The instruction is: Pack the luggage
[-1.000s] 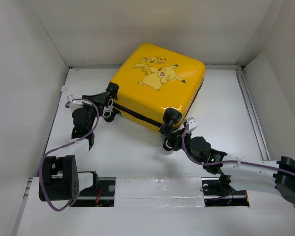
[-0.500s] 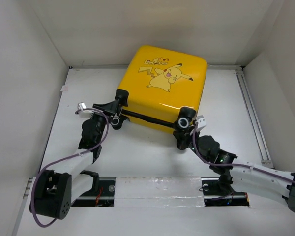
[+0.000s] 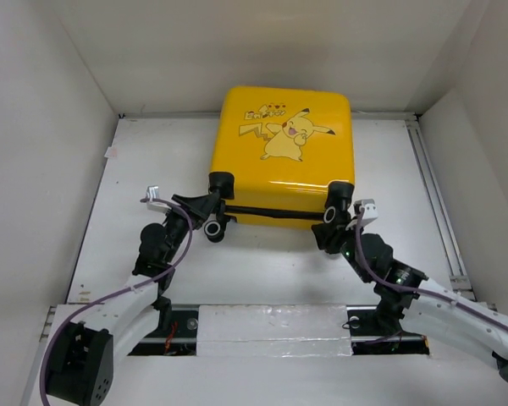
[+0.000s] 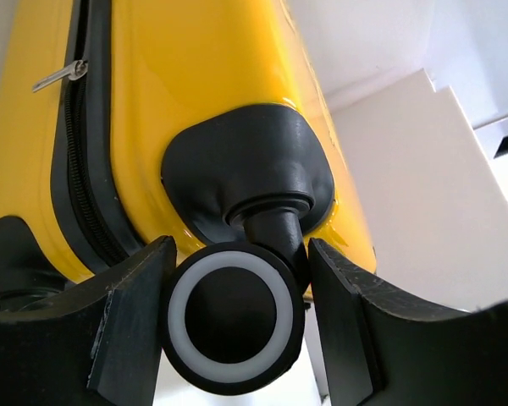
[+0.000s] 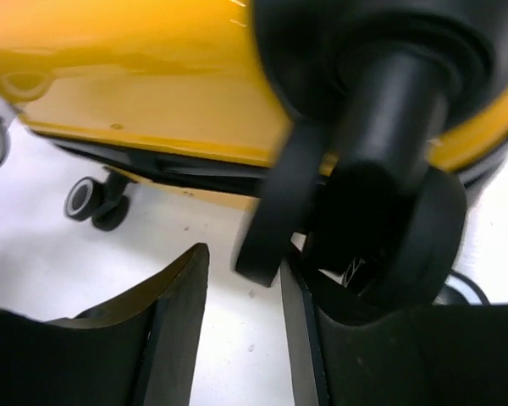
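Moved since a moment ago: the luggage has swung out of its diagonal, so its wheeled edge now runs almost level across the top view, and both grippers have followed its near corners to the right.
Luggage, place: it lies flat at the middle back of the table, close to the rear wall, wheels towards the arms.
Luggage, state: the shell is closed, with the Pikachu picture facing up and a black zip line along the near side.
Zip pull: a small metal tab hangs on the zip track, seen from the left wrist.
Left gripper: it is at the near left corner, under the black corner trim.
Left jaws: they are closed onto the near-left wheel, whose white-ringed disc fills the gap and meets a finger on each side.
Right gripper: it is at the near right corner, clear of the table.
Right jaws: they stand a narrow gap apart, with bare table showing between them.
Near-right wheel: its blurred rim dips to the mouth of that gap; I cannot tell whether it touches either finger.
Far wheels: two more show beyond, along the same edge.
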`<state>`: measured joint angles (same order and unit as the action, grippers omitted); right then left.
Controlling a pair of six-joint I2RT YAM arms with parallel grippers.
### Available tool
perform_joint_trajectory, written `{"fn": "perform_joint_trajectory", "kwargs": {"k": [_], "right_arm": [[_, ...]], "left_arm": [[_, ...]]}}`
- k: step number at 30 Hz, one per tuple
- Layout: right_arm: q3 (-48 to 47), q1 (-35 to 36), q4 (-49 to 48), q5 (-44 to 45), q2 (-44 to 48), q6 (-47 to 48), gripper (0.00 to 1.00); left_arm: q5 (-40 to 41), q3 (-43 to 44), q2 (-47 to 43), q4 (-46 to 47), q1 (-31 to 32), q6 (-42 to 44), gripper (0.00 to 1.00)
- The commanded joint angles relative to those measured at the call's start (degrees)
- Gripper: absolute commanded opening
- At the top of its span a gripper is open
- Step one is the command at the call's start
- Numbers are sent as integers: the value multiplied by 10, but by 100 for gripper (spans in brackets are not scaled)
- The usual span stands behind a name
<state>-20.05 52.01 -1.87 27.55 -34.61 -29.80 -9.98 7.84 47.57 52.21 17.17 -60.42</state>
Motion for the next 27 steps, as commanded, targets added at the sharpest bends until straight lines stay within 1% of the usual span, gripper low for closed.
{"fn": "perform_joint_trajectory", "kwargs": {"k": [1, 3, 4, 6, 7, 11, 12, 15, 17, 19, 24, 27], "right_arm": [[40, -8, -41, 54, -3, -52, 45], [69, -8, -73, 61, -16, -58, 45], [77, -8, -121, 69, -16, -46, 45], [107, -8, -179, 77, -16, -18, 45], [118, -8, -236, 82, -16, 11, 45], [123, -13, -237, 142, -17, 11, 45], [129, -25, -237, 149, -17, 5, 45], [129, -48, -245, 149, -23, -2, 50], [135, -74, -259, 119, -23, 5, 54], [135, -107, -264, 93, -31, 12, 54], [122, -155, -281, 54, -58, 33, 55], [134, -180, -343, 7, -70, 70, 55]], "left_arm": [[-26, -11, -27, 12, 3, 14, 0], [-26, -11, -27, 6, 3, 22, 0], [-26, -3, -27, 6, 3, 22, 0], [-32, -3, -27, 6, 3, 28, 0], [-32, -3, -34, 6, 3, 28, 0], [-27, 4, -46, -3, 3, 27, 0], [-27, 4, -46, -3, 3, 27, 0], [-22, -2, -46, 15, 3, 12, 0], [-22, -2, -46, 15, 3, 12, 0], [-22, 3, -46, 15, 3, 12, 0], [-28, 2, -41, 16, 3, 12, 0], [-28, 3, -46, 16, 3, 19, 0]]}}
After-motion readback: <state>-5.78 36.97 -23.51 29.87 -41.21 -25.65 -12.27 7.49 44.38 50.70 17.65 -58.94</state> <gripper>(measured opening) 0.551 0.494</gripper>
